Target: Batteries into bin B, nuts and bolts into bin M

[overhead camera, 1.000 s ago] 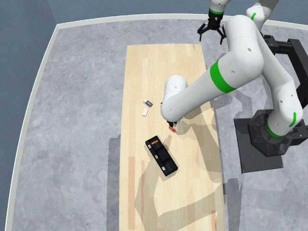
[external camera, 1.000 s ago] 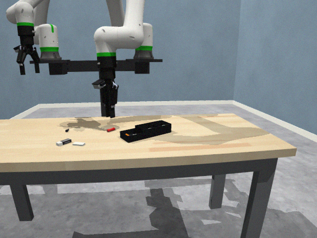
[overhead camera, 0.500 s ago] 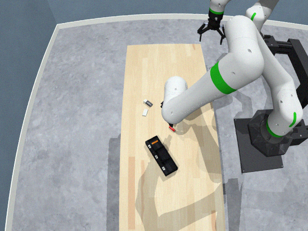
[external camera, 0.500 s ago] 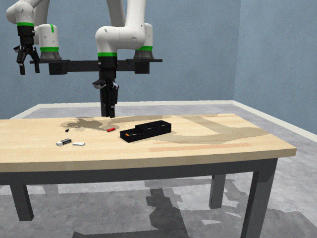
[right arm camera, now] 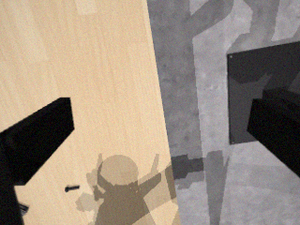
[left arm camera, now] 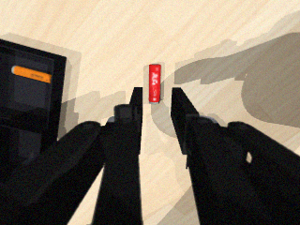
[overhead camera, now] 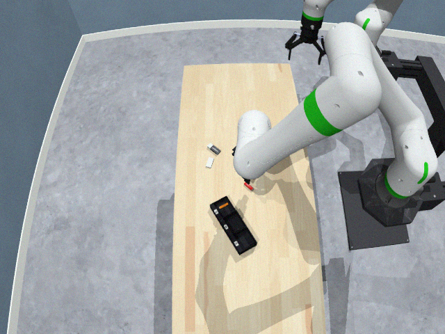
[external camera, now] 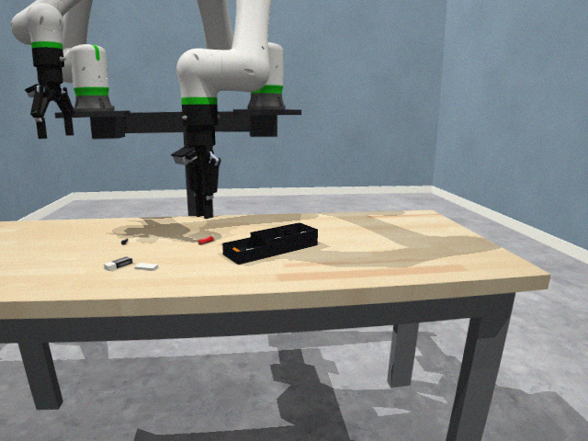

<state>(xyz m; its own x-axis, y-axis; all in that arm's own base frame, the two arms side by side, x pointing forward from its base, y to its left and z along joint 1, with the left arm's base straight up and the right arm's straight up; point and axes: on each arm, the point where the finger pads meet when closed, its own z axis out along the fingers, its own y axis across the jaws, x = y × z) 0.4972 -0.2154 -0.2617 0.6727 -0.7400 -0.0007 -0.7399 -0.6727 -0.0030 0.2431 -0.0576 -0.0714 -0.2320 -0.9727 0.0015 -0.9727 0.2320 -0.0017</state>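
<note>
The left fingers are hovering above the counter, standing narrow with nothing between them, and the red battery is lying just ahead, its long axis running along the gap, not across it! The right fingers are hanging wide, well apart, so the left arm is looking nearer, probably needing a small forward shift before lowering
</note>
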